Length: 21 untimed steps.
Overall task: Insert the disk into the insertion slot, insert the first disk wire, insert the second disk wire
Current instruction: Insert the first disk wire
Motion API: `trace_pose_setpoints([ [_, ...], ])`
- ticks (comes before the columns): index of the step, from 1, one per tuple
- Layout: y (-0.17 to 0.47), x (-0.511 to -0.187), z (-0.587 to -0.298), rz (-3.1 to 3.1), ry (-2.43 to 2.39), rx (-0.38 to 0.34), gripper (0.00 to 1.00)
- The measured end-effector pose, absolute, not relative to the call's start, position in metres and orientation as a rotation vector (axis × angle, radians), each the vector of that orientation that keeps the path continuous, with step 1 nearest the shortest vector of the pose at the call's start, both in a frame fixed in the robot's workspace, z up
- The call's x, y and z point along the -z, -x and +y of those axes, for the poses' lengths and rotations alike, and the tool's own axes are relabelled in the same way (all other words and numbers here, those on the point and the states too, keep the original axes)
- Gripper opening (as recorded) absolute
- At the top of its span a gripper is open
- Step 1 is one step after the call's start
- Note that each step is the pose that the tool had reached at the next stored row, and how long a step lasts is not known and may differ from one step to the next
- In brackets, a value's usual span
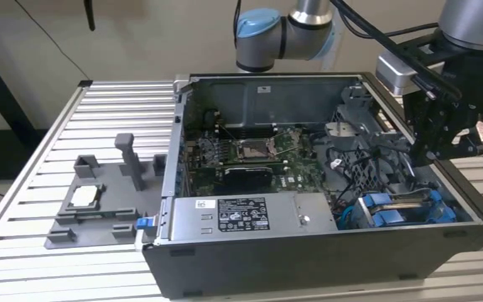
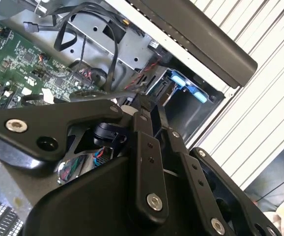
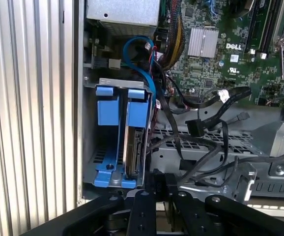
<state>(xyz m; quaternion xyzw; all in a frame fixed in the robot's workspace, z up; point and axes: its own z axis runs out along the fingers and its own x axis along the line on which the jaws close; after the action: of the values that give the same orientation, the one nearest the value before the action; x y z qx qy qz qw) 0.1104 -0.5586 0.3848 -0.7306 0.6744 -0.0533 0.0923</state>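
Tool [image 3: 162, 181] narrow: tips nearly together with a thin gap, can't tell if a wire is pinched. Arm [image 1: 288, 31] comes in from the exterior view's top, wrist pointing down into the open case [image 1: 309, 270], tool near the insertion slot [image 3: 107, 105]. Silver box [image 1: 300, 217] carries a white printed label, and the motherboard [image 3: 220, 59] has white lettering. Disk [image 3: 133, 153] stands on edge in the slot, on the side nearer the motherboard, long axis parallel to the case wall. Black wires [image 3: 201, 125] lie loose just beside it. Case sits on the slatted surface [image 1: 116, 113].
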Motion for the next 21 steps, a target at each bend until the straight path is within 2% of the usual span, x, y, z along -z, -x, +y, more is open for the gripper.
trace_pose_setpoints([
  [21, -0.1158, -0.3795, -0.5591, 2.035, 2.202, 0.101, 0.19],
])
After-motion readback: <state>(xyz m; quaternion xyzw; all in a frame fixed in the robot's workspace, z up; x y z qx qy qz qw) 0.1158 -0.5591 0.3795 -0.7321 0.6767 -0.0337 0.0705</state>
